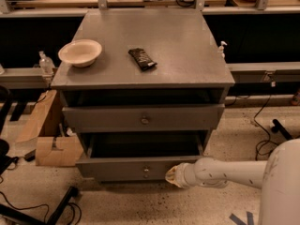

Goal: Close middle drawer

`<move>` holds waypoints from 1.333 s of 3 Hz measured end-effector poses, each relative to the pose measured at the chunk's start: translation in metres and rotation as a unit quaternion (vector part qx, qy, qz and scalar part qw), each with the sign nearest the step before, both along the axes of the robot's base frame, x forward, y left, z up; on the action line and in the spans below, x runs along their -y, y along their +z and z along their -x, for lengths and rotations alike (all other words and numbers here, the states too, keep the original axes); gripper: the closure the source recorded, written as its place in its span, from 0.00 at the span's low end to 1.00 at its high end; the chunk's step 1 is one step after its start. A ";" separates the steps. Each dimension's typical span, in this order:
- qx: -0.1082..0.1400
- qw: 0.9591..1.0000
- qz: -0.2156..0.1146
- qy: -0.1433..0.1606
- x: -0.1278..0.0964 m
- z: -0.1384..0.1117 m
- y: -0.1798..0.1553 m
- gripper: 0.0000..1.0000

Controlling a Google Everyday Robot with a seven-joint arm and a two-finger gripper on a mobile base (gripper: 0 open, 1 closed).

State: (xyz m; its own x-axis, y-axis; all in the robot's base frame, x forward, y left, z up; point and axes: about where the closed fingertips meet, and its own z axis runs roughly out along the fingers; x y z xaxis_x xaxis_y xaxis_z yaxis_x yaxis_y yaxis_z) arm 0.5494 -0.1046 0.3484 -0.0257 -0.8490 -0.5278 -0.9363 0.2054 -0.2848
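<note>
The grey cabinet (145,46) stands in the middle of the camera view. Its middle drawer (126,168) is pulled part way out, with a low flat front and a small round knob (146,170). A dark opening shows behind the front. My gripper (171,176), at the end of the white arm (229,172) coming from the lower right, is against the right part of that drawer front, to the right of the knob. The taller-fronted top drawer (144,118) above it stands slightly out.
A cream bowl (80,52) and a dark snack bar (142,58) lie on the cabinet top. A cardboard box (51,149) and a clear bottle (45,62) are on the left. Cables (265,144) lie on the floor at right, and a black stand leg (61,205) at lower left.
</note>
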 end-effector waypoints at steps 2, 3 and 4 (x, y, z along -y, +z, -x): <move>0.005 1.000 0.009 -0.006 0.003 -0.025 0.003 1.00; 0.010 1.000 0.016 -0.011 0.004 -0.050 0.004 1.00; 0.010 1.000 0.016 -0.012 0.005 -0.051 0.004 1.00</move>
State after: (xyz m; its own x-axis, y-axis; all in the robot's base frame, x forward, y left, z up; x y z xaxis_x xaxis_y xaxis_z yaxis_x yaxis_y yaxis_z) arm 0.6005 -0.1091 0.3521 -0.0351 -0.8651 -0.5004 -0.9251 0.2175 -0.3112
